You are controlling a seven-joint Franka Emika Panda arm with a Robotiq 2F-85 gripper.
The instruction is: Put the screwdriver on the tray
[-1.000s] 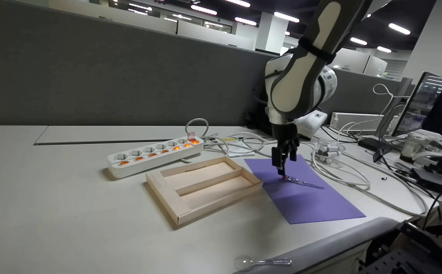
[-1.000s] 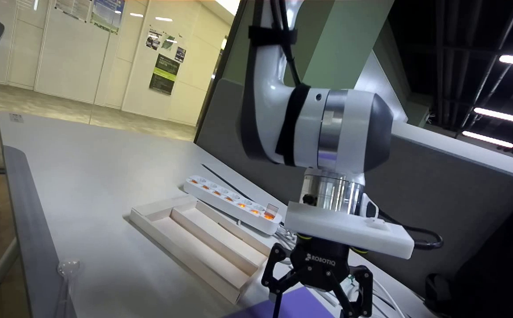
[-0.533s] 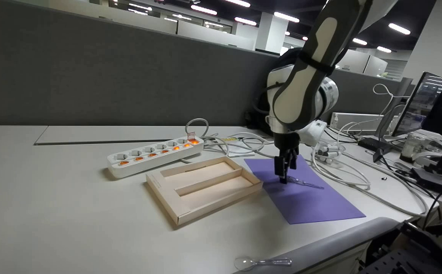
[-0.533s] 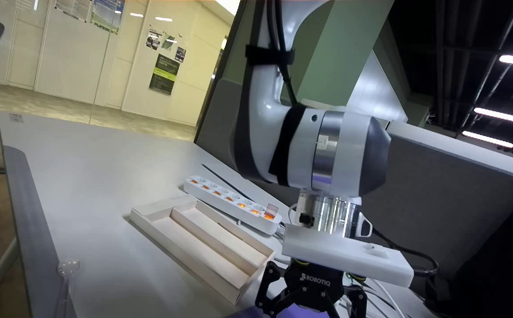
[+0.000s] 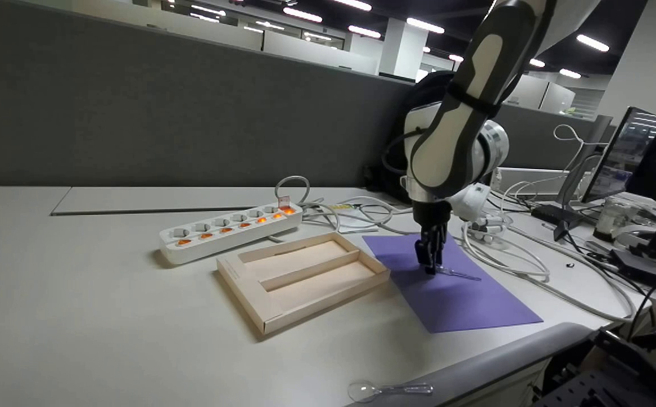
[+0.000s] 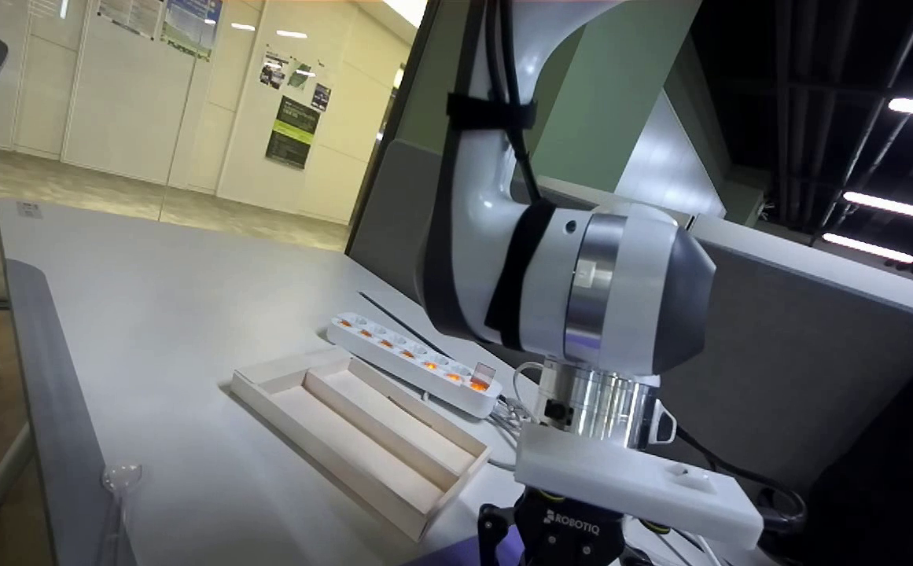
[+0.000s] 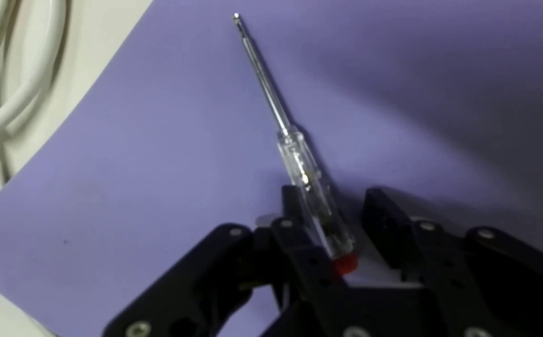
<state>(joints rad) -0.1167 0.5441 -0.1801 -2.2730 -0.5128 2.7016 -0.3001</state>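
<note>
The screwdriver [image 7: 299, 159] lies on the purple sheet, with a thin metal shaft, a clear handle and a red end cap. My gripper [image 7: 333, 201] is down over the handle, its jaws partly drawn together but open. The handle rests close against or over the left finger [image 7: 292, 202], while a gap separates it from the right finger [image 7: 386, 229]. In an exterior view the gripper [image 5: 430, 265] hides the handle end of the screwdriver [image 5: 459, 275]. Left of it stands the pale beige tray [image 5: 328, 304], with a divider bar and both compartments bare; the tray [image 6: 330, 464] also shows from another side.
The purple sheet [image 5: 463, 308] lies beside the tray. A white power strip [image 5: 229, 240] stands behind the tray, and white cables [image 5: 537, 271] run past the sheet's far side. A clear spoon [image 5: 398, 389] lies near the table's front edge.
My gripper has come down to the sheet and shifted slightly right along the handle in an exterior view. Its jaws have narrowed. The screwdriver and tray have not moved.
</note>
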